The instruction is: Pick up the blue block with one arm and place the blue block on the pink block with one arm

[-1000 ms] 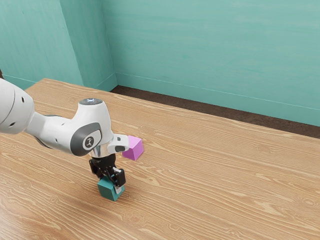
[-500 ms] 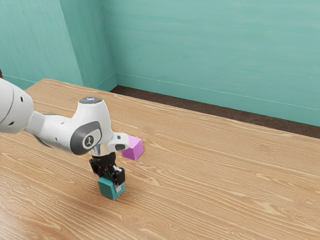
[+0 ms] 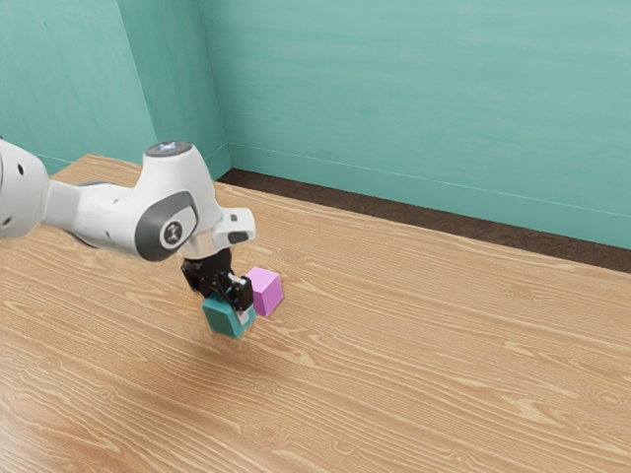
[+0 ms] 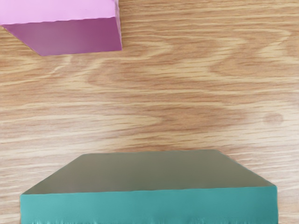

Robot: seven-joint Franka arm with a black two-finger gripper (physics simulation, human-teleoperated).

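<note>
Exterior view: the white arm (image 3: 148,212) enters from the exterior view's left and points its black fingers (image 3: 233,294) downward. The fingers are closed on the blue block (image 3: 229,317), one on each side, gripping its upper part. The block's colour reads as teal. It hangs just beside the pink block (image 3: 264,292), on the side toward the exterior view's left, and slightly nearer the camera. A faint shadow lies on the counter (image 3: 444,335) below the held block, so it appears to be clear of the surface; the gap itself is hard to confirm from this angle.

Wrist view: the blue block (image 4: 149,186) sits directly under the hand, with its top face and one side face showing. Bare counter (image 4: 187,93) separates it from the pink block (image 4: 70,28), so the two blocks are apart and not stacked.

Cut off or hidden: the pink block is cropped at the wrist view's edge, and the fingers cover the top of the blue block in the exterior view.

Surroundings: the counter is light wood with strong grain. Teal walls (image 3: 414,89) meet at a corner behind it, above a dark strip of floor (image 3: 444,222).
</note>
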